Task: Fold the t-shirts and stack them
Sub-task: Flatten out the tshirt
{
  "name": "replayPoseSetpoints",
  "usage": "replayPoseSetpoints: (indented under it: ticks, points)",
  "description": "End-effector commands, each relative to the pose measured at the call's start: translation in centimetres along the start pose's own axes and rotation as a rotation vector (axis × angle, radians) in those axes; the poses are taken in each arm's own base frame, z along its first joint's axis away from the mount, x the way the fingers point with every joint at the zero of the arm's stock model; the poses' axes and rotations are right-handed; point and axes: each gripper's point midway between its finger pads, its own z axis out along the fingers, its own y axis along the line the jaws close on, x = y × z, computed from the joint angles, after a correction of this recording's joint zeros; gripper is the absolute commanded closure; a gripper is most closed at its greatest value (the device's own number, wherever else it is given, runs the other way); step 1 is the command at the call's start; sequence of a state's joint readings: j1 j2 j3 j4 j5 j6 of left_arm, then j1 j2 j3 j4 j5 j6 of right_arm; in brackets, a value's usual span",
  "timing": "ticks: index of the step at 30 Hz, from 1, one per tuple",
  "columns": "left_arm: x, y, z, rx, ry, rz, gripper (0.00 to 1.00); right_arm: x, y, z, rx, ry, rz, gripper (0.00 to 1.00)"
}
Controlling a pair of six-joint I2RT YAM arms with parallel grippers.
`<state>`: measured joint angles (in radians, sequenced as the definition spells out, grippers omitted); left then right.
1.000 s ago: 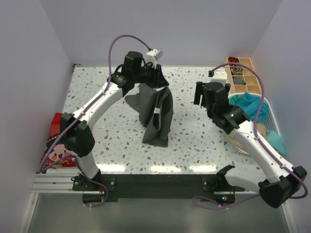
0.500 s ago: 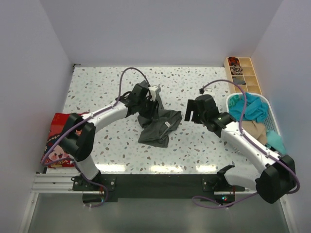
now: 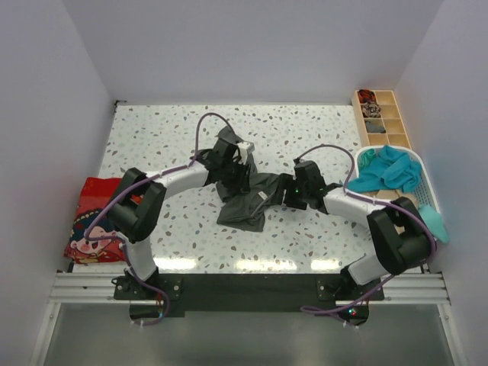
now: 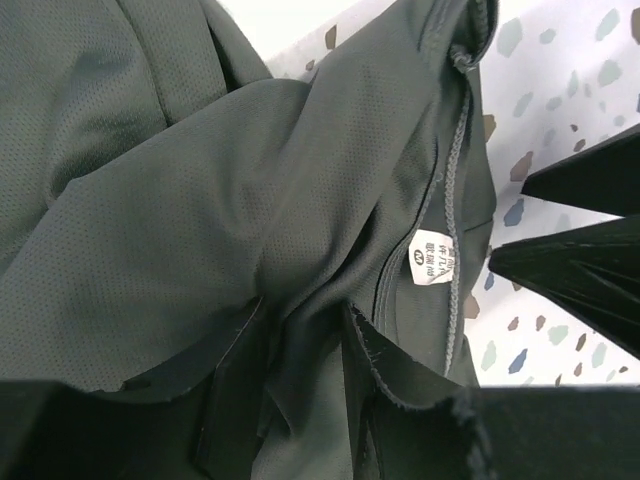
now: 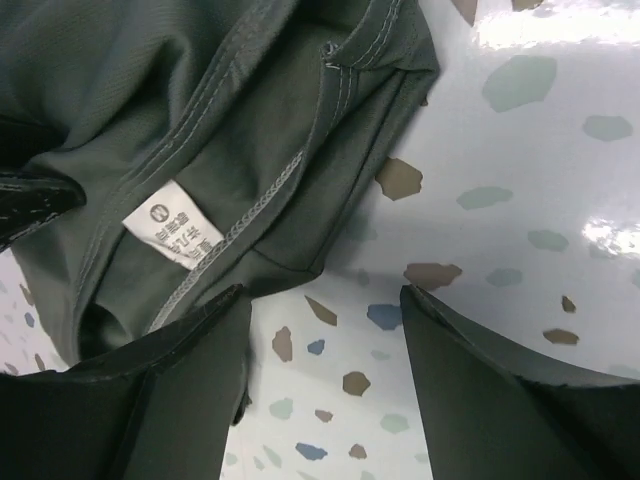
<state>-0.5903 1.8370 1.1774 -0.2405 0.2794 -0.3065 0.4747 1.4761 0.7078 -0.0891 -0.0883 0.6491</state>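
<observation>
The dark grey-green t-shirt [image 3: 245, 204] lies crumpled in the middle of the table. My left gripper [image 3: 238, 172] is low over its middle, partly open and closing on a fold of the cloth [image 4: 300, 340]. The collar with a white label [image 4: 433, 258] lies just beyond the fingers. My right gripper [image 3: 287, 191] is open at the shirt's right edge, with bare table between its fingers [image 5: 190, 390]; the collar and label [image 5: 175, 232] lie just ahead of them. The red cartoon-print t-shirt [image 3: 93, 223] lies at the left table edge. A teal t-shirt [image 3: 389, 168] sits in the basket.
A white plastic basket [image 3: 357, 158] stands at the right edge with more cloth in it and teal cloth [image 3: 436, 226] hanging over its near side. A wooden compartment tray [image 3: 381, 118] stands at the back right. White walls close in the table on three sides.
My left gripper has come down and toward me, lowering the hanging grey-green shirt into a heap on the table. My right gripper has moved left and down to the shirt's collar edge.
</observation>
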Motion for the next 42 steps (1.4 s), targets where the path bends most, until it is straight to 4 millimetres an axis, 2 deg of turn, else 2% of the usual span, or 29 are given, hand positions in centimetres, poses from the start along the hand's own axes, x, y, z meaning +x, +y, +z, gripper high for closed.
replayPoseSetpoints:
  ticks: [1,4,7,8,9,11,12,13,15,16,17,18,19,20,21,22,23,25,26,28,29,31,34,36,38,39,40,42]
  points:
    - [-0.9,0.1,0.4,0.0,-0.044,-0.003,0.62,-1.6,3.0,1.3,-0.123,-0.022,0.02,0.36]
    - [-0.9,0.4,0.5,-0.013,-0.042,-0.001,0.67,-1.4,2.8,1.8,-0.117,-0.009,0.025,0.45]
    - [-0.8,0.6,0.5,-0.022,-0.037,-0.003,0.71,-1.1,2.7,2.1,-0.118,0.007,0.017,0.71]
    - [-0.7,0.7,0.5,-0.025,-0.035,-0.004,0.73,-1.3,2.9,2.0,-0.12,0.004,0.01,0.93]
    - [-0.6,0.7,0.4,-0.028,-0.033,-0.005,0.75,-1.6,2.8,2.0,-0.113,-0.002,0.001,1.0]
    - [-0.5,0.9,0.4,-0.032,-0.03,-0.008,0.79,-2.5,3.3,0.9,-0.111,-0.02,-0.036,1.0]
    - [-0.5,1.0,0.2,-0.035,-0.034,-0.009,0.8,-3.4,3.0,0.4,-0.081,-0.055,-0.057,1.0]
    - [-0.3,1.1,0.1,-0.04,-0.031,-0.011,0.82,-3.3,1.9,-0.3,-0.022,-0.041,-0.099,1.0]
    - [-0.1,1.3,-0.4,-0.048,-0.034,-0.012,0.87,-6.3,2.6,-2.8,0.018,-0.124,-0.156,1.0]
    - [0.1,1.3,-0.5,-0.05,-0.031,-0.013,0.92,-7.0,0.6,-3.9,0.137,-0.14,-0.197,1.0]
    - [0.6,1.4,-0.6,-0.054,-0.023,-0.016,0.94,-9.4,1.3,-5.4,0.162,-0.203,-0.217,1.0]
    - [0.6,1.2,-1.0,-0.05,-0.028,-0.016,0.97,-10.9,1.1,-6.6,0.207,-0.25,-0.236,1.0]
    - [0.7,1.1,-1.2,-0.043,-0.031,-0.022,1.0,-11.8,-0.4,-7.8,0.309,-0.263,-0.277,1.0]
    - [1.6,1.0,-1.3,-0.03,-0.012,-0.029,1.0,-14.1,0.5,-9.2,0.326,-0.319,-0.288,1.0]
    - [1.6,0.5,-1.8,-0.016,-0.025,-0.028,1.0,-15.1,0.7,-9.8,0.349,-0.34,-0.299,1.0]
    - [1.8,0.3,-2.1,-0.008,-0.025,-0.033,1.0,-15.4,0.2,-9.8,0.389,-0.325,-0.328,1.0]
    - [2.8,0.2,-2.3,0.001,-0.012,-0.04,1.0,-17.3,0.8,-10.9,0.414,-0.375,-0.328,1.0]
    - [3.1,-0.5,-3.3,0.016,-0.021,-0.042,1.0,-18.3,0.8,-10.7,0.447,-0.376,-0.351,1.0]
    - [4.4,-0.6,-3.4,0.028,0.006,-0.05,1.0,-19.6,1.2,-11.3,0.468,-0.41,-0.346,1.0]
    - [4.9,-1.6,-4.5,0.06,-0.006,-0.053,1.0,-20.6,1.1,-11.4,0.499,-0.418,-0.354,1.0]
    - [6.3,-1.8,-4.7,0.074,0.019,-0.061,1.0,-21.2,1.3,-11.1,0.513,-0.423,-0.352,1.0]
    - [7.4,-2.9,-5.5,0.105,0.025,-0.058,1.0,-22.1,1.1,-11.3,0.543,-0.443,-0.359,1.0]
    - [11.2,-4.0,-5.2,0.166,0.109,-0.069,1.0,-23.3,2.0,-11.5,0.5,-0.504,-0.376,1.0]
    - [13.2,-5.0,-4.7,0.198,0.17,-0.063,1.0,-23.3,2.1,-11.5,0.487,-0.486,-0.373,1.0]
    - [14.6,-5.1,-4.3,0.186,0.2,-0.073,1.0,-21.8,1.4,-11.2,0.504,-0.413,-0.369,1.0]
    - [14.8,-5.5,-4.3,0.191,0.205,-0.072,1.0,-20.3,0.9,-10.8,0.502,-0.358,-0.36,1.0]
    - [14.7,-5.6,-4.3,0.186,0.199,-0.075,1.0,-18.5,-0.2,-10.0,0.511,-0.299,-0.352,1.0]
    - [13.9,-5.9,-4.6,0.193,0.166,-0.078,1.0,-15.9,-0.7,-9.8,0.468,-0.256,-0.313,1.0]
